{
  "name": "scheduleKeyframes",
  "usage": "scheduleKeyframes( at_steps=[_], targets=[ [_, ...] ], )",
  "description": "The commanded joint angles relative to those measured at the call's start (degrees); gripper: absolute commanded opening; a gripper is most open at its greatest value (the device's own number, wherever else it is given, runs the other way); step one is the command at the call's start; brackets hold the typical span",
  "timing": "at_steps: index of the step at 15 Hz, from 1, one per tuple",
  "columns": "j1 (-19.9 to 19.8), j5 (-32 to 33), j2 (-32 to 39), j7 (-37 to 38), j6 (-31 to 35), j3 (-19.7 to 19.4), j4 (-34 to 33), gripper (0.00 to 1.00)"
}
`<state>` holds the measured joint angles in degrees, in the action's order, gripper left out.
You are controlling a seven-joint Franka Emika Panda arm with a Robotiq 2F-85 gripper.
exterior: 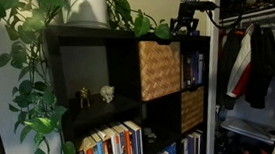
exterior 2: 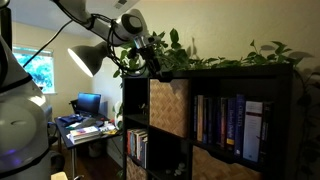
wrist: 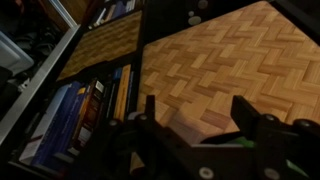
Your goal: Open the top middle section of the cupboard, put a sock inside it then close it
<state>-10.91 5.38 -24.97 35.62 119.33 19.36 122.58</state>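
Pincer is spread wide with nothing in it, hanging right at the top edge of the cupboard. The woven front of the top middle section sits shut just below and ahead of it, with books lower down off to the side.

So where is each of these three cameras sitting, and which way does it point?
Exterior view: faces the cupboard at an angle from its left; only the claw shows, above the woven bin.
Exterior view: off to the cupboard's side, looking along its front; the arm and claw reach in from upper left.
Wrist view: rides on the wrist, aimed at the woven bin; open claw at the bottom.
Shared: all three see the woven bin and claw.
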Motion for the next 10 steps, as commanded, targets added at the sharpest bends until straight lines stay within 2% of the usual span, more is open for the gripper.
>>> scheduleKeyframes(
  at_steps=[1, 4, 5, 6, 10],
  targets=[
    [4.89, -3.18, 1.51, -1.77, -11.93, -5.50, -5.76, 1.00],
    [6.31, -4.64, 1.19, -2.08, -17.16, -7.71, -6.89, 1.00],
    [6.66, -4.91, 0.91, -2.13, -17.40, -8.22, -6.67, 1.00],
    [6.41, -2.93, 0.52, -0.91, -14.92, -7.60, -5.53, 1.00],
    [6.72, -3.31, 0.59, -1.06, -15.43, -8.12, -5.60, 1.00]
  ],
)
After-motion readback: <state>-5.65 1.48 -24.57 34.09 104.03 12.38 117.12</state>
